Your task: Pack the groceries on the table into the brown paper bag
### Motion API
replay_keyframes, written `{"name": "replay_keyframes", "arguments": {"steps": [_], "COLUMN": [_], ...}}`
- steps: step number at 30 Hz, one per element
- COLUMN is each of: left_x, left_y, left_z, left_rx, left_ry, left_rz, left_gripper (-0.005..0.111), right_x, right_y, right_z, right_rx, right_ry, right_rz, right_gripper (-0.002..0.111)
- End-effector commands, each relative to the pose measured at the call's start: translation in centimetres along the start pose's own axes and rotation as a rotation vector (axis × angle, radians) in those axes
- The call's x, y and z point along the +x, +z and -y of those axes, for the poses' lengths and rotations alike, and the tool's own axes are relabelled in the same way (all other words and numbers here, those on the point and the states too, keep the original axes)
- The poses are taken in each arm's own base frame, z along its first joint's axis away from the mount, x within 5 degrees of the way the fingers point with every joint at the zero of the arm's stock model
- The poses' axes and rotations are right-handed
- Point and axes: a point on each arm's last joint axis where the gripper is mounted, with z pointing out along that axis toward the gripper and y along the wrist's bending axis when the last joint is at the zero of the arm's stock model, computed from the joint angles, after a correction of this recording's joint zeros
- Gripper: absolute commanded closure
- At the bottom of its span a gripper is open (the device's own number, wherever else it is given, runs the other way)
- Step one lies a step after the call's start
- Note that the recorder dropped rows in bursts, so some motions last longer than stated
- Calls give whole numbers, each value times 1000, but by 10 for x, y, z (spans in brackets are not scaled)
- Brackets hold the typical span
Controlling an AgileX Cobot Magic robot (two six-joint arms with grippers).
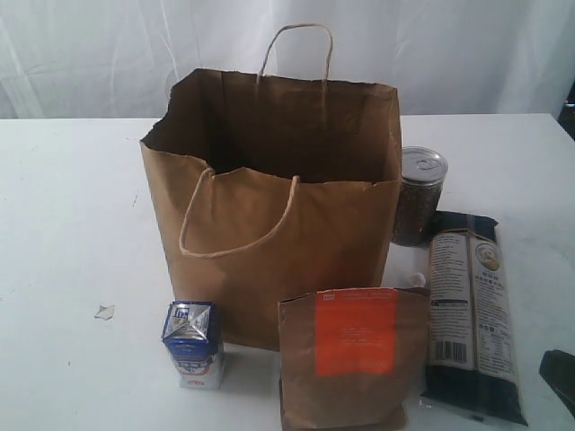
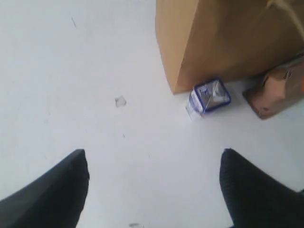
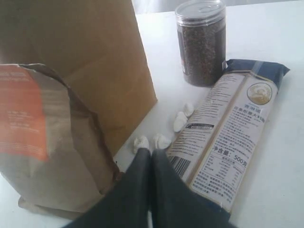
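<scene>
White curtain (image 1: 467,45) hangs behind the white table (image 1: 63,224), where the brown paper bag (image 1: 269,269) stands upright near the middle, its mouth open. One handle stands up and the other flops down the front.

A small blue-white carton (image 1: 193,346) stands just in front of the bag's corner, and beside it is a brown pouch with an orange label (image 1: 352,359) (its print is too blurred to read). A long dark-blue noodle packet (image 1: 472,314) lies flat to the right of the pouch, with a dark-filled canister (image 1: 419,196) with a pull-tab lid behind it.

The right wrist view shows the packet's barcode, "500" and the white crumbs (image 3: 180,121) nearby. There the right gripper (image 3: 151,154) has its jaws clenched on nothing. The left wrist view shows the left gripper (image 2: 154,159), jaws released wide over bare table, with a small scrap (image 2: 120,101) ahead.
</scene>
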Motion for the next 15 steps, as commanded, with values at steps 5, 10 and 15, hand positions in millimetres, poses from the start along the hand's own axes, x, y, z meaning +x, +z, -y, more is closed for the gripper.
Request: {"name": "replay_keyframes", "arguments": {"steps": [5, 10, 15], "left_x": [47, 65, 82], "left_y": [64, 101, 121], "left_z": [12, 19, 18], "left_rx": [85, 149, 142], "left_ry": [-143, -249, -268], "left_rz": [-143, -97, -105], "left_gripper": [29, 29, 29], "right_x": [1, 1, 1], "right_y": [0, 0, 0], "right_z": [1, 1, 1], "right_rx": [6, 6, 6], "right_ry": [-14, -14, -14], "right_rz": [3, 3, 3], "right_gripper": [108, 108, 108]}}
